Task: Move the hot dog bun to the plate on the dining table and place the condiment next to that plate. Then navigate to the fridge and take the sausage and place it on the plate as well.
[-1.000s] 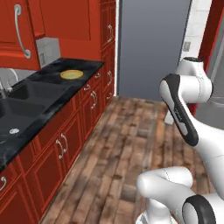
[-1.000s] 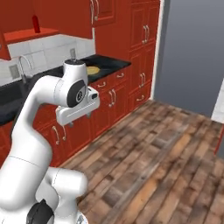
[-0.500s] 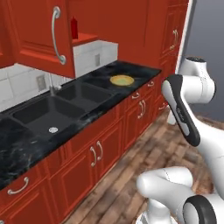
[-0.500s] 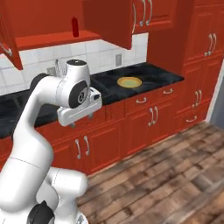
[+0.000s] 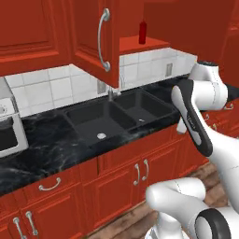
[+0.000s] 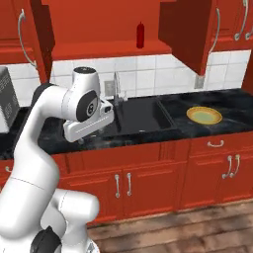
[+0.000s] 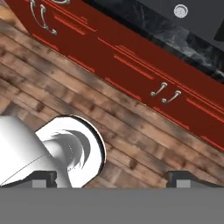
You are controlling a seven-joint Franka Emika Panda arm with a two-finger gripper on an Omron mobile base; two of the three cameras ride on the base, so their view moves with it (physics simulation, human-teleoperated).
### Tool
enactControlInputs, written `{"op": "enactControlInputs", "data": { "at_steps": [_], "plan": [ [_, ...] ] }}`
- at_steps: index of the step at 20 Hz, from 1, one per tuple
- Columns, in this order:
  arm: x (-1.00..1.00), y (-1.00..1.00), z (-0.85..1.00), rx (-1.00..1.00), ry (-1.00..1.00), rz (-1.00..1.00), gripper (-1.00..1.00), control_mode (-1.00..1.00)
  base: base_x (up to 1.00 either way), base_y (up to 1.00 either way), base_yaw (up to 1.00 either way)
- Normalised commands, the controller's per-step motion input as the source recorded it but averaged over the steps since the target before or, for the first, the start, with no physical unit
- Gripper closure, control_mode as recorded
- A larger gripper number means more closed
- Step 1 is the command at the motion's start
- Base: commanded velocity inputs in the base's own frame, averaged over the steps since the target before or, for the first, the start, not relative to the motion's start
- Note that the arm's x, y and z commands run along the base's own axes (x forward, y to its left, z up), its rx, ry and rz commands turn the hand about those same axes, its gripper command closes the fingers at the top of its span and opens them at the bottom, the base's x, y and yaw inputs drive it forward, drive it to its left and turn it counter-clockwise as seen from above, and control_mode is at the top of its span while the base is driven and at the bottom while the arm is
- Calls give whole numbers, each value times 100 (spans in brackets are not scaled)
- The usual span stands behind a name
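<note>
The condiment (image 5: 142, 31) (image 6: 140, 34), a slim dark red bottle, stands upright on the shelf of an open upper cabinet above the sink. My gripper (image 7: 113, 178) is open, with its two dark fingertips (image 7: 44, 177) far apart and nothing between them. It points down at the wooden floor in front of the red lower cabinets. In the right base view my hand (image 6: 88, 126) hangs before the counter edge, in front of the sink's left part and well below the bottle. The hot dog bun, the dining table, the fridge and the sausage are out of view.
A black double sink (image 5: 116, 114) (image 6: 141, 116) with a faucet (image 6: 117, 89) sits in the black marble counter. A yellow-rimmed plate (image 6: 203, 115) lies to its right. Open cabinet doors (image 5: 95, 37) (image 6: 185, 34) jut out overhead. A steel appliance (image 5: 7, 130) stands at the left.
The whole picture has swung: the base has turned left, away from the grey fridge, and now faces the sink counter. The arm keeps its pose and the gripper stays open.
</note>
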Motion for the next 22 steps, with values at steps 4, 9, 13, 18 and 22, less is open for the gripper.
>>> {"op": "enactControlInputs", "data": {
  "at_steps": [4,9,13,18,22],
  "plan": [
    [0,0,0,0,0,0,-100,100,67,-66,44],
    [0,0,0,0,0,0,-100,100,56,-78,36],
    [0,0,0,0,0,0,-100,100,59,-64,33],
    [0,0,0,0,0,0,-100,100,53,-12,30],
    [0,0,0,0,0,0,-100,100,41,-4,24]
  ]
}}
